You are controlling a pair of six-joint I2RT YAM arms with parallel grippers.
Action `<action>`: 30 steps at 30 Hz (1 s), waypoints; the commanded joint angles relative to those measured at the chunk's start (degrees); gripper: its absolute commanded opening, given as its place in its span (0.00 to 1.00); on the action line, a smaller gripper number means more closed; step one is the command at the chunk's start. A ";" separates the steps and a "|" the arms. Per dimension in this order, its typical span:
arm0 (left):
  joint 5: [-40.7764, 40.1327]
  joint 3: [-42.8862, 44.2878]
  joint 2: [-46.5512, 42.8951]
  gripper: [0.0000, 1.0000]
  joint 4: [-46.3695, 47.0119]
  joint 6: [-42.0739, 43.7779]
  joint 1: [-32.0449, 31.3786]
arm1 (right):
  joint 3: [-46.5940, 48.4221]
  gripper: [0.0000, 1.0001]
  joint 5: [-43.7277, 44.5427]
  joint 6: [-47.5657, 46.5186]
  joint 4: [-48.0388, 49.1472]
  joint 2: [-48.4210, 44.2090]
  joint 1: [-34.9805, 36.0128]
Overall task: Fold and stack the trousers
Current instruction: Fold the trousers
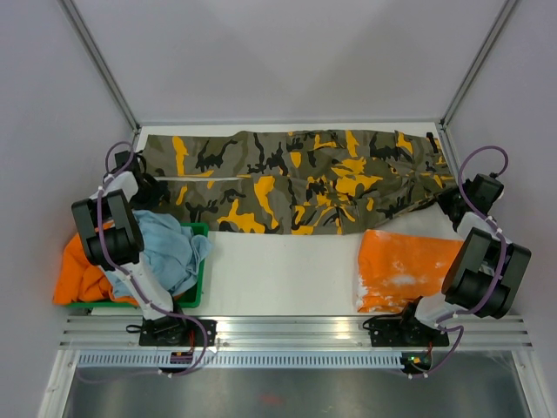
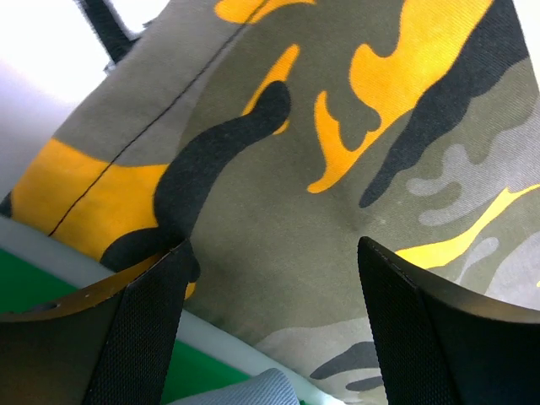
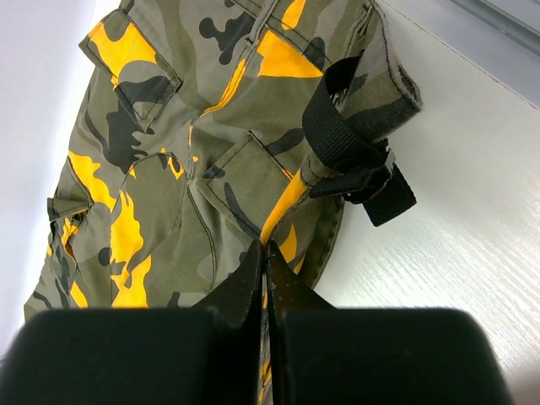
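While bent low at opposite ends, hovers with left fingers (image 2: 143, 337) spread over trousers (image 1: 296, 178) stretched left-to-right, pinches waist with right fingers (image 3: 240, 291).

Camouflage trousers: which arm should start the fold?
Probably right: the right gripper is shut on the waist end of the olive camouflage cloth trousers; the left gripper hangs open over the other end.

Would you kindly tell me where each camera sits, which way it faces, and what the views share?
Top external: above and behind the bases, looking down at the table and trousers; left arm and right arm show.
Left wrist: on the left arm, looking down at a trouser leg; its open left claw shows.
Right wrist: on the right arm, facing the waistband; right claw shows, shut on the trousers.
Shared: all three see the trousers.
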 commanded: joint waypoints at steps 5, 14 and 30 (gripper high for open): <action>-7.21 -4.68 -3.20 0.84 -2.58 -4.17 -0.70 | -0.15 0.00 -0.49 -0.04 3.93 0.77 -0.23; -3.69 -8.38 -0.99 0.18 6.30 -5.50 -0.70 | 1.25 0.00 -0.14 -1.35 2.00 0.25 -0.23; -3.70 2.87 -13.65 0.02 8.15 -2.24 -0.61 | 5.29 0.00 -2.86 -3.11 0.07 -1.42 -0.23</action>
